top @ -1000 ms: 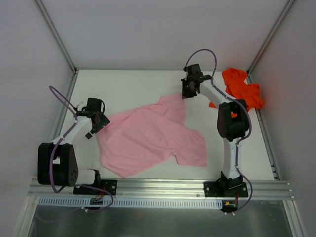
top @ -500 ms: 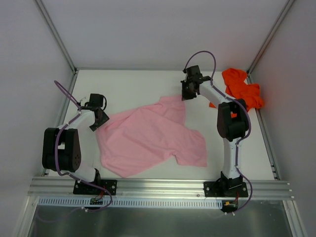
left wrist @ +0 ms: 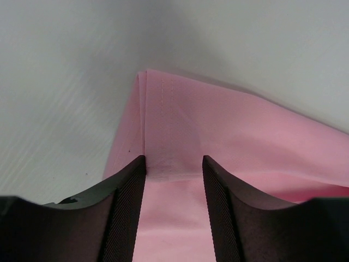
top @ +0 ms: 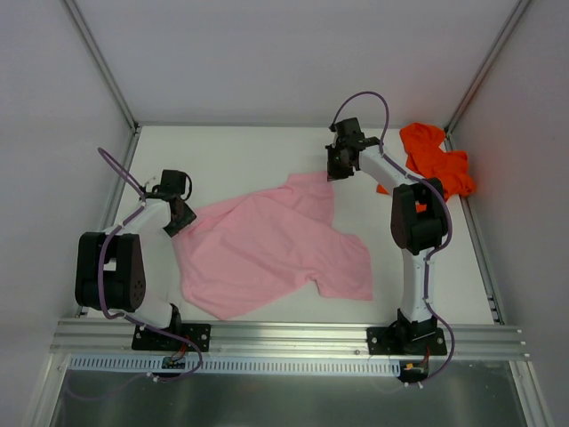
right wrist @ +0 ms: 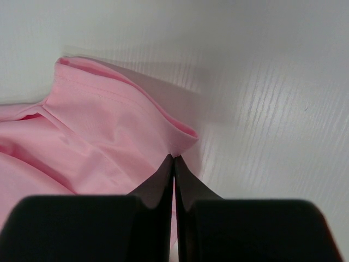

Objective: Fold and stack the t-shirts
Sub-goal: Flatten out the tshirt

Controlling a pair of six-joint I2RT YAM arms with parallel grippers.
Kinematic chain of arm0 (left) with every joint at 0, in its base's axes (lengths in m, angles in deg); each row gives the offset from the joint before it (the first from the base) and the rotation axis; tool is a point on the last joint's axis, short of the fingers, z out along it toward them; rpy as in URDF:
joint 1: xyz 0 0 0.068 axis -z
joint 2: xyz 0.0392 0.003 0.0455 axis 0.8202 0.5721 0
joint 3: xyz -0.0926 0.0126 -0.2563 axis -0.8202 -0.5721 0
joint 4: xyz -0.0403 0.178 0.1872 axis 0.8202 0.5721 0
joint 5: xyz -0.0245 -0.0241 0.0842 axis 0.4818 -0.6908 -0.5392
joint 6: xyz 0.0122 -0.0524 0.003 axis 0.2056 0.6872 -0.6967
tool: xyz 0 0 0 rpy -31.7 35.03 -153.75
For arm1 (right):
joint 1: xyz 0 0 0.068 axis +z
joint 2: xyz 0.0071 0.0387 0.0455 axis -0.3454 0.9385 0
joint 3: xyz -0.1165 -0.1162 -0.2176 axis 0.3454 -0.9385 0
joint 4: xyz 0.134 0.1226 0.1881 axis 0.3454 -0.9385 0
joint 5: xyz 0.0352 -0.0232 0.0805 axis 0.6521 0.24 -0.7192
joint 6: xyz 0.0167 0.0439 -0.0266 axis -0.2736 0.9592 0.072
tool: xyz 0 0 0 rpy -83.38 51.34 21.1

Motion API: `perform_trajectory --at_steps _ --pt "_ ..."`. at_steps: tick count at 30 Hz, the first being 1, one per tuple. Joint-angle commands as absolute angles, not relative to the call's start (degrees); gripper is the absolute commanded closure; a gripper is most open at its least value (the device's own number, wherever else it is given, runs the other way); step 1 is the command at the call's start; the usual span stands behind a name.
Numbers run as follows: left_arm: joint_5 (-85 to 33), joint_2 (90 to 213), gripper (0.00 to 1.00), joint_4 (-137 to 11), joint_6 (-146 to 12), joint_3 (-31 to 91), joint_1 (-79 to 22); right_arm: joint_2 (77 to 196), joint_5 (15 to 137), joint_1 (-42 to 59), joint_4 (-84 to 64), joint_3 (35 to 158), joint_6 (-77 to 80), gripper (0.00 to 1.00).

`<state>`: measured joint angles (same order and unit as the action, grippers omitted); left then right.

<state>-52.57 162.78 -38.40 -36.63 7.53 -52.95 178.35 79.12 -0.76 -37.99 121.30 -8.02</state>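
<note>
On the white table [top: 249,160], right fingers [right wrist: 158,188] clamp the pink shirt [top: 267,249], left fingers [left wrist: 128,185] apart.

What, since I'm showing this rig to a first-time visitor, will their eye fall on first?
The big light pink t-shirt sprawls unfolded across the middle of the white table. The right claw pinches its far corner shut, while the left claw straddles its left edge with fingers apart. Next comes the bright orange-red t-shirt, crumpled in the far right corner.
</note>
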Motion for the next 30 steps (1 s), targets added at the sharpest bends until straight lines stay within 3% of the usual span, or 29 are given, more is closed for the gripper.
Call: perform_trajectory --at_steps 1,5,12,17,20,21,30 --pt "-52.64 162.26 0.55 -38.71 -35.15 7.12 -53.35 176.20 80.18 -0.43 -36.81 121.45 -8.99 0.99" --pt "-52.90 162.35 0.52 -38.70 -35.23 6.51 -53.35 176.20 80.36 -0.43 -36.99 121.54 -8.99 0.99" --pt "-52.99 161.91 0.56 -39.15 -35.41 5.01 -53.35 176.47 80.62 -0.52 -36.90 121.98 -8.99 0.99" --pt "-53.60 161.65 0.75 -39.23 -35.41 4.22 -53.35 176.73 80.62 -0.52 -36.73 122.24 -8.64 0.99" --pt "-54.13 161.82 0.90 -39.50 -36.02 4.57 -53.35 176.82 80.88 -0.43 -36.81 122.51 -8.55 0.99" --pt "-54.13 161.73 1.00 -39.76 -36.37 4.66 -53.35 176.82 81.15 -0.43 -36.99 122.68 -8.64 0.99" --pt "-52.03 153.22 1.00 -40.38 -50.83 13.08 -53.35 174.45 81.50 -0.52 -38.92 130.14 -10.30 0.99"
